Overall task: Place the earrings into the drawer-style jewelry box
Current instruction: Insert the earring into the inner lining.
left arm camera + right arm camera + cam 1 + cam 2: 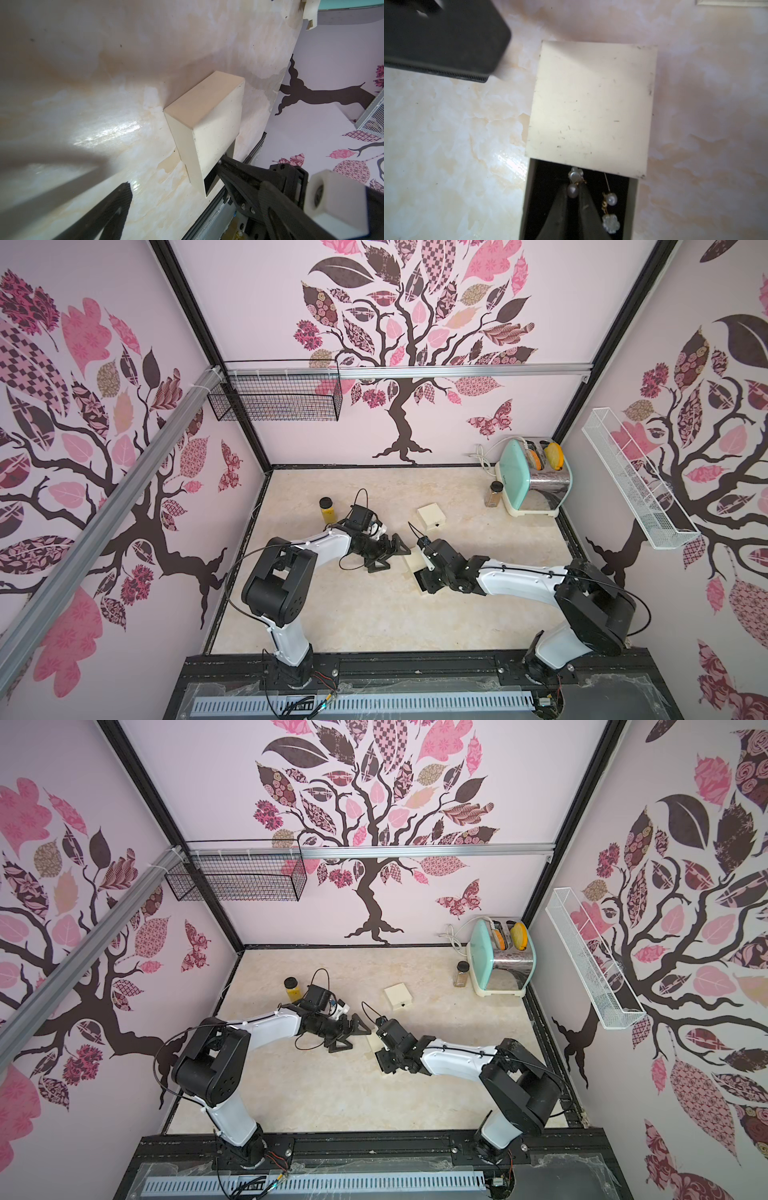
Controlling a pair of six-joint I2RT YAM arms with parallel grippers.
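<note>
Presently, the right tool (573, 187) is closed on the pearl earring (574, 175), with the pearl drop pinched between its tips directly over the black-lined drawer (633, 207) of the jewelry box (591, 104). The drawer stands pulled out from the cream sleeve, and a second earring (610, 199) lies flat on the lining just beside the tool. The left tool (388, 556) is fully open, holds nothing, and sits just beside the box above the table (446, 145); whether a finger touches the box cannot be told. Only two earrings show in these views. The step in hand appears to be release into the drawer. To do it well, keep the tips low over the lining, inside the drawer walls and clear of the sleeve edge, since the upper part of the held piece lies close under that edge. Open the jaws slowly and only a little, so the light piece drops rather than sticks or flicks out. Withdraw straight up, away from the second earring, whose thin wire could snag a tip. Brace the box with the left tool if the drawer shifts.
</note>
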